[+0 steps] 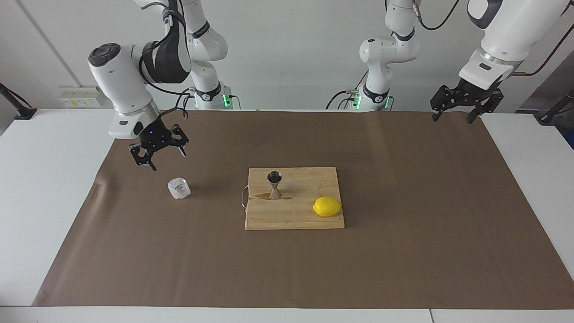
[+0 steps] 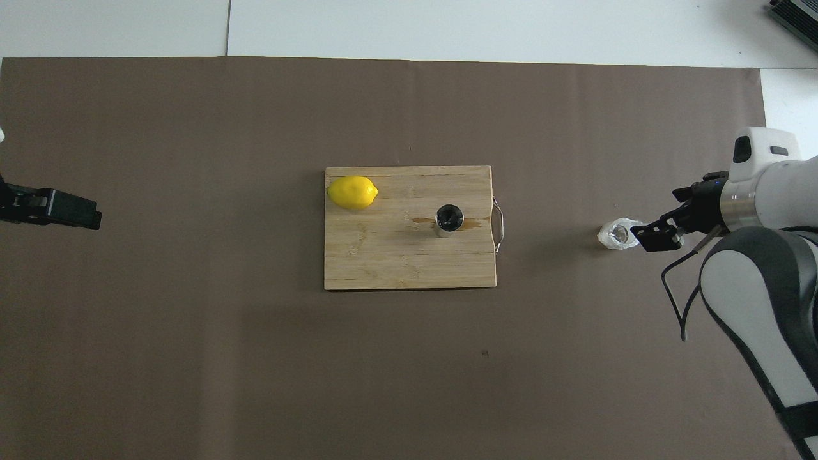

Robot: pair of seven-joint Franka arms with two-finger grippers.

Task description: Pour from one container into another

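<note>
The clear crinkled cup [image 1: 179, 188] [image 2: 617, 234] stands upright on the brown mat, toward the right arm's end of the table. My right gripper [image 1: 167, 159] [image 2: 664, 214] hangs open and empty over the mat beside the cup, raised clear of it. The steel hourglass jigger [image 1: 274, 184] [image 2: 449, 219] stands on the wooden cutting board [image 1: 296, 217] [image 2: 383, 262], with a brownish wet patch at its foot. My left gripper [image 1: 452, 119] [image 2: 54, 209] waits open and empty over the mat's edge at the left arm's end.
A yellow lemon [image 1: 327, 207] [image 2: 352, 192] lies on the board's corner farther from the robots, toward the left arm's end. The board has a metal handle [image 1: 243, 199] on the side facing the cup. The brown mat [image 1: 403, 251] covers most of the white table.
</note>
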